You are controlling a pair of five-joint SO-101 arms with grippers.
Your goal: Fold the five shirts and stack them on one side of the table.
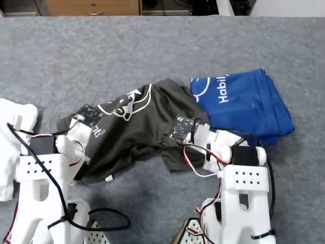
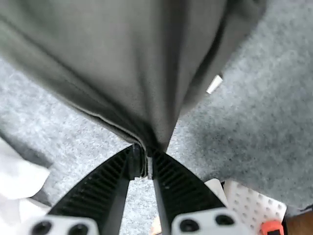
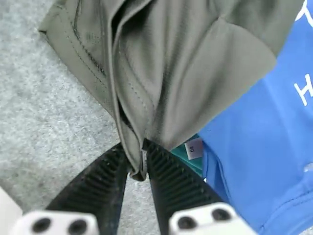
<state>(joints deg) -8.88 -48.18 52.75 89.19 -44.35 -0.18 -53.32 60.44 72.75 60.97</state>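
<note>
Two pinches held the work. Our left gripper (image 2: 142,159) had its ribbed black fingers closed almost together on a gathered fold of the dark olive cotton shirt with white print (image 1: 137,127). Our right gripper (image 3: 138,164) was clamped the same way on a stitched hem edge of that shirt. The garment lay slung between the two arms near the front of the grey felt-covered table (image 1: 152,46), bunched and creased. A crumpled white shirt (image 1: 12,132) sat just beside the left arm at the table's edge. Farther back, the olive shirt's far end met and seemed to overlap the folded bright blue shirt (image 1: 244,104).

We judged the olive cloth light, thin and limp. It would sag wherever it went unsupported, and it would drag on the felt rather than glide. Holds at hems or seams, where the fabric is doubled, looked surest to us. A pinch on a single layer mid-panel would likely just bunch it. Lifting might also tug the blue shirt it touched.
</note>
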